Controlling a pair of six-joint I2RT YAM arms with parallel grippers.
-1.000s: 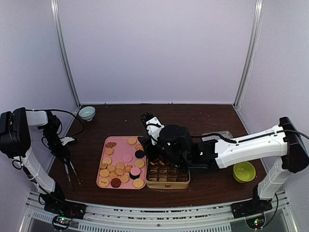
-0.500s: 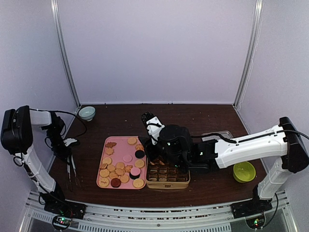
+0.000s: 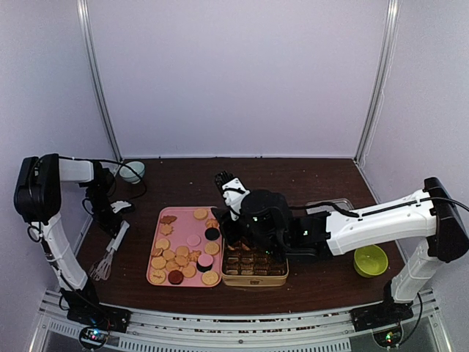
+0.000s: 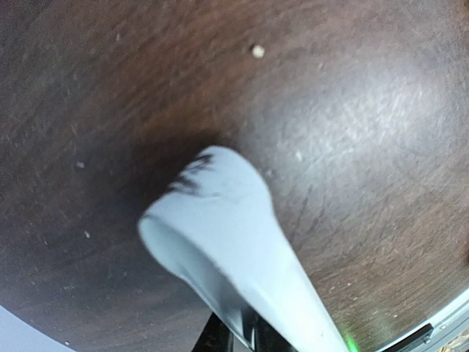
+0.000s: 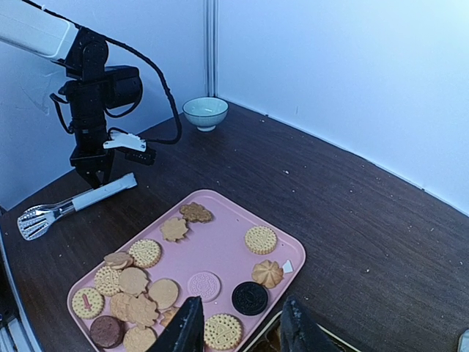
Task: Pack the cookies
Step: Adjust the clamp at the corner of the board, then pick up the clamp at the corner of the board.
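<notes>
Two arms in frame.

Left arm: reaches straight down at the left edge of the surface. Jaws closed on the handle of the tongs, as far as the right wrist view shows; the fingertips themselves are hard to make out. Tongs lie at a slant, handle end up toward the arm, scoop end toward the near edge, well left of the tray. Left wrist view: only the pale, rounded handle end, blurred, over dark wood with a few crumbs.

Right arm: stretched across from the right, wrist over the seam between tray and tin. Jaws apart, nothing between them; both dark fingers show at the bottom of the wrist view, over the near right corner of the tray.

Cookies: all on the pink tray, left of centre.
- Mostly tan rounds, crowded in the near left part, several overlapping.
- Two brown flower shapes at the far left corner, one tan round at the far right edge.
- One black round and one pink round side by side near the right edge, a golden flower just behind the black one.
- One dark brown round at the near left corner.

Tin: touching or just beside the tray's right edge. Brown contents in rows; cannot tell what they are.

Other items: pale bowl at the far left corner, green bowl at the right, on the near side of the right arm.
</notes>
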